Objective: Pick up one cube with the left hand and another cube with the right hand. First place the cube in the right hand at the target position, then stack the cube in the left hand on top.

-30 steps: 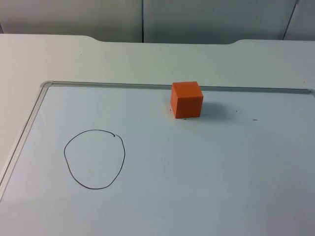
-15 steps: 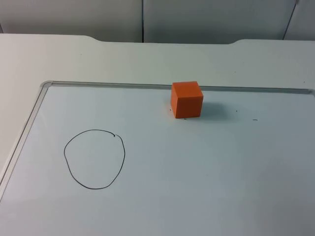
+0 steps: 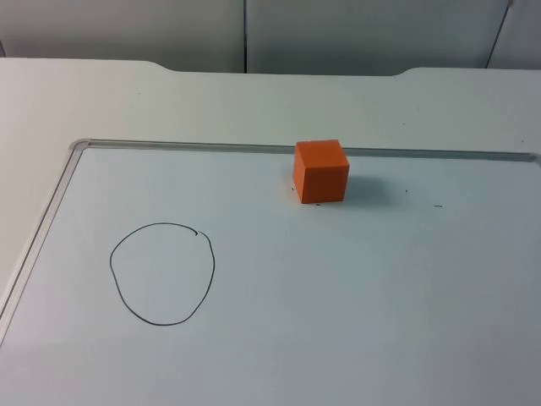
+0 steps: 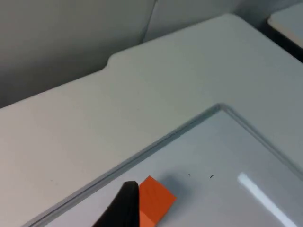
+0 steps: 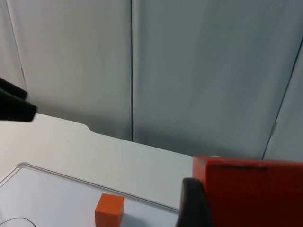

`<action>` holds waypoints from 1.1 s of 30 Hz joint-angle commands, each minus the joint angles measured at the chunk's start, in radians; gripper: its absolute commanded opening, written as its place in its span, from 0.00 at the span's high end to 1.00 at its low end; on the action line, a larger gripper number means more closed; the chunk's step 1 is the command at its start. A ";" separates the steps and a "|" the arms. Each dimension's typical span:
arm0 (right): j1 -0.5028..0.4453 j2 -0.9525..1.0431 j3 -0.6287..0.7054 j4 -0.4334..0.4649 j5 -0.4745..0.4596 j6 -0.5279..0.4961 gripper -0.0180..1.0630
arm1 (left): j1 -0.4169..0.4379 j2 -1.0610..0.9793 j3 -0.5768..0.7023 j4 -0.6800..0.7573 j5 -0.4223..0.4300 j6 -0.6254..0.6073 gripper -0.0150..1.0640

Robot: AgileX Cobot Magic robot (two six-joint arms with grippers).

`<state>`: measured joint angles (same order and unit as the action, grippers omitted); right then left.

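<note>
An orange cube [image 3: 320, 172] stands on the whiteboard near its far edge, right of centre. A hand-drawn black circle [image 3: 161, 224] marks the board at the front left, with nothing inside it. In the left wrist view my left gripper's black fingertip [image 4: 124, 205] hangs above the board, just beside the orange cube [image 4: 156, 198]. In the right wrist view a red-orange cube [image 5: 255, 189] sits close up against my right gripper's black fingertip [image 5: 191, 205], held by that gripper. The orange cube [image 5: 109, 209] on the board lies well beyond it.
The whiteboard's metal frame [image 3: 254, 147] runs along the far side and down the left. White table surrounds it, ending at the grey partition wall [image 3: 338, 34]. A black part of the other arm [image 5: 14, 106] shows in the right wrist view.
</note>
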<state>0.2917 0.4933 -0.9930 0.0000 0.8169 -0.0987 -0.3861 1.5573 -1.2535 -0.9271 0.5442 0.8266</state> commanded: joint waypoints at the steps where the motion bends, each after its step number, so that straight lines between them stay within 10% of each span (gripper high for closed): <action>1: -0.004 0.001 0.005 0.005 -0.024 -0.005 0.99 | -0.062 0.079 -0.063 0.127 -0.017 -0.122 0.01; 21: -0.004 0.000 0.005 0.005 -0.007 -0.005 0.99 | -0.145 0.716 -0.766 0.676 0.431 -0.855 0.01; 33: -0.004 0.002 0.005 0.053 -0.005 -0.014 0.99 | -0.169 0.851 -0.839 0.707 0.432 -1.015 0.01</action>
<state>0.2917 0.4933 -0.9930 0.0382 0.8219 -0.1014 -0.5483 2.4083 -2.0833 -0.2237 0.9917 -0.1588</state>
